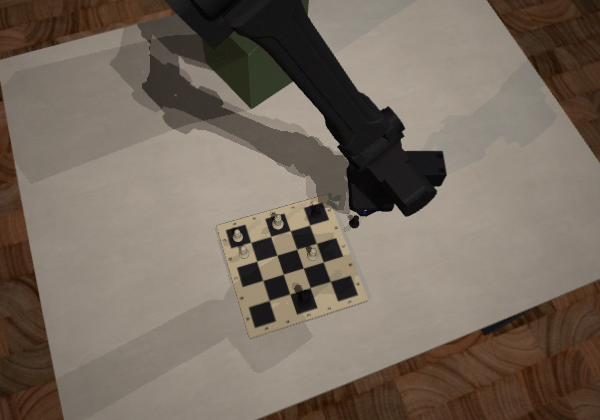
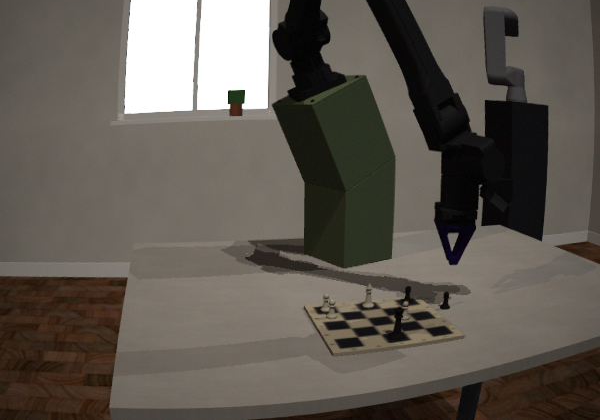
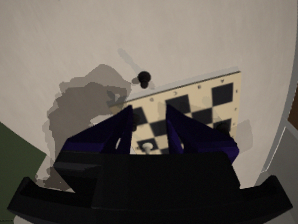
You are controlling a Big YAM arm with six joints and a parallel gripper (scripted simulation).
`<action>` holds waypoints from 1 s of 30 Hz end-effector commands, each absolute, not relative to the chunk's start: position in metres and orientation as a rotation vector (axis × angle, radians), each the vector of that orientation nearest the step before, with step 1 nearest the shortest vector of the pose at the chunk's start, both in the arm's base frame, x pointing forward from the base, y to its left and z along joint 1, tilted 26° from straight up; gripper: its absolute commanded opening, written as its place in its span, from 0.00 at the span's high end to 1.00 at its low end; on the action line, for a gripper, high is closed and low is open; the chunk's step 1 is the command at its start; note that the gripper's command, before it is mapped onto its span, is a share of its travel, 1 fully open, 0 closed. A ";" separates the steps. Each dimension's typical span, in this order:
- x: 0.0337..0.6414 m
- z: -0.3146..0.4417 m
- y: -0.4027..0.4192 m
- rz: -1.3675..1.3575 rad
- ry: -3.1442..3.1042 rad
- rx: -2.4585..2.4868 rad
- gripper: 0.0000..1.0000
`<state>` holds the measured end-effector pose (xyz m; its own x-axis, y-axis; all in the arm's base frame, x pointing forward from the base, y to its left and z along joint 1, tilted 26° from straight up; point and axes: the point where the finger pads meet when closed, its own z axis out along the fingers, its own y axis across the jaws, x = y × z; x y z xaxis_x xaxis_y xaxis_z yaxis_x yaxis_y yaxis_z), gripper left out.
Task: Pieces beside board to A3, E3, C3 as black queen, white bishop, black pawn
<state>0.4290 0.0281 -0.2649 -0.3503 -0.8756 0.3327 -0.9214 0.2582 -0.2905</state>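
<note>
The black pawn (image 1: pixel 354 222) (image 2: pixel 445 301) (image 3: pixel 144 78) stands upright on the table, just off the board's lettered edge near the E1 corner. The black queen (image 1: pixel 303 298) (image 2: pixel 398 324) stands upright on A3 of the board (image 1: pixel 308 327) (image 2: pixel 333 353). The white bishop (image 1: pixel 278 221) (image 2: pixel 369 296) stands upright on E3. C3 (image 1: pixel 290 262) is bare. My gripper (image 1: pixel 367 213) (image 2: pixel 453 262) (image 3: pixel 149 110) is partly open and empty, with a narrow gap between its fingertips. It hangs above the table near the black pawn, higher than the pieces, and its fingers hide part of the board in the wrist view.
A white pawn (image 1: pixel 312 253) stands on C2, next to C3. A black piece (image 1: pixel 316 212) (image 2: pixel 408 295) stands on E1, close to the loose pawn. White pieces stand on E5 (image 1: pixel 237 235) and D5 (image 1: pixel 243 251). The green pedestal (image 1: pixel 250 77) (image 2: pixel 350 220) is behind the board.
</note>
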 end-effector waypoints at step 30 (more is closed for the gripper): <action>0.435 -0.309 0.005 0.663 -2.406 1.723 0.67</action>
<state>0.4356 0.0109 -0.2999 -0.3525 -0.8742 0.3340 -0.9208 0.2604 -0.2902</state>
